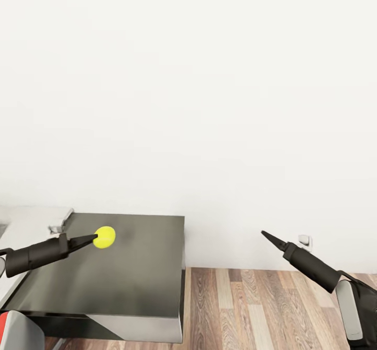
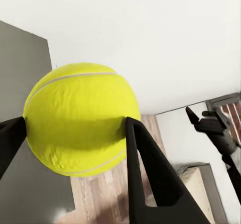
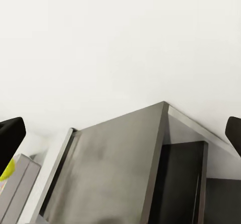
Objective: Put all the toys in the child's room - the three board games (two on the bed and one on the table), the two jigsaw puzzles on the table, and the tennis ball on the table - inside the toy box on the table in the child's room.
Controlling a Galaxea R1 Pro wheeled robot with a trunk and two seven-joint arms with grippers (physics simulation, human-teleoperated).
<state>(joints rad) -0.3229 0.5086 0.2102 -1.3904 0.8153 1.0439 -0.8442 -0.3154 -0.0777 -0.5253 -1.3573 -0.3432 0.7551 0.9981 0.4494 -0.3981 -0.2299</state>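
Observation:
The yellow-green tennis ball (image 1: 107, 235) (image 2: 80, 118) hangs above the dark-grey cabinet section (image 1: 125, 277) of the table, near its back left corner. My left gripper (image 1: 99, 238) (image 2: 75, 121) is shut on it, one black finger on each side. The table's white top (image 1: 23, 224) runs off to the left. My right gripper (image 1: 263, 233) (image 3: 125, 128) floats over the wood floor to the right of the cabinet, holding nothing, with its fingers spread wide in the right wrist view. The board games, jigsaw puzzles, toy box and bed are out of view.
A plain white wall (image 1: 188, 88) rises straight ahead behind the cabinet. Wood-plank floor (image 1: 251, 308) lies to the right of the cabinet. A small grey object (image 1: 60, 225) stands where the white top meets the cabinet. A wall socket (image 1: 305, 241) sits low behind my right gripper.

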